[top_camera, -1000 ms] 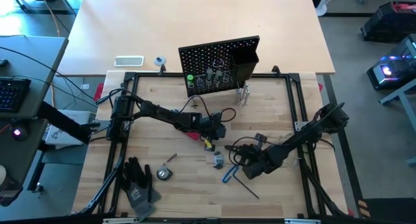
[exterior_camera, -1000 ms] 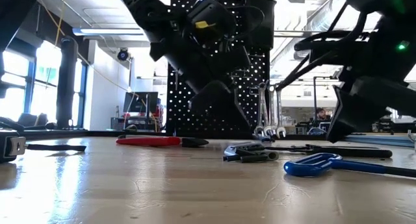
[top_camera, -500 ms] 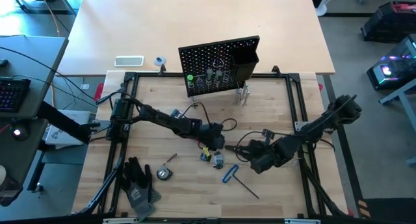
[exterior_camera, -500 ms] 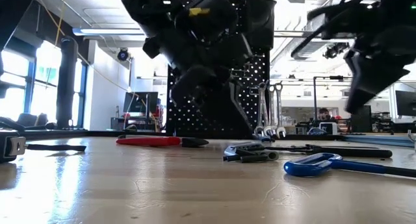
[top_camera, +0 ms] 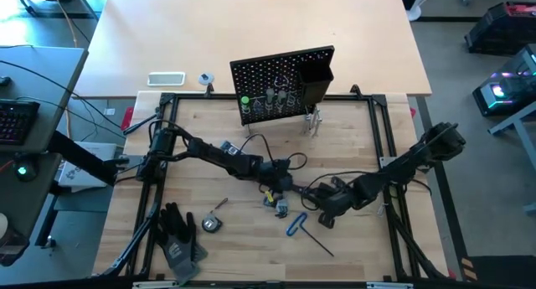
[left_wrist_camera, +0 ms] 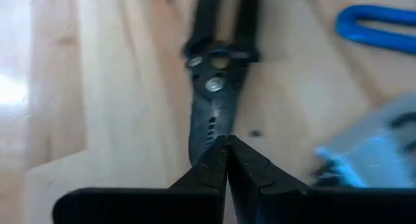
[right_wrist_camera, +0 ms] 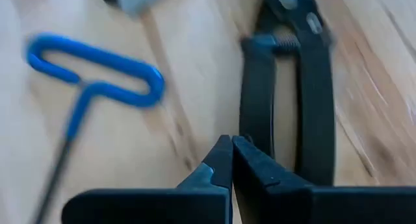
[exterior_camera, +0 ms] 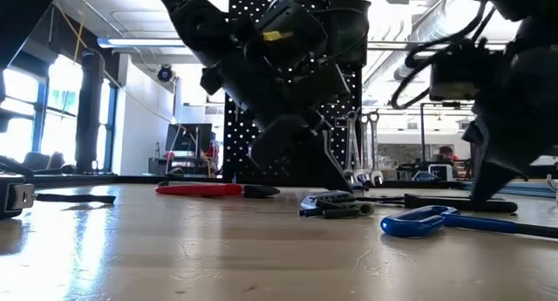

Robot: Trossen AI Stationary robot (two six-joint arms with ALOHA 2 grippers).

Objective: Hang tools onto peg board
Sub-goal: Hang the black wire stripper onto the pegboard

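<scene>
**Black pliers flat on table, a closed gripper at each end**

Black pliers lie flat on the wooden table, near its centre, in front of the peg board. Left gripper: fingers pressed together, tips right at the pliers' nose, nothing held. Right gripper: fingers together, tips at the pliers' handle end, beside one handle, nothing held. Whether either touches the pliers, cannot tell. Blue-handled hex key lies flat just beside the pliers, nearer the table's front edge. Silver wrenches hang on the peg board. Black work gloves rest at the front left.
</scene>
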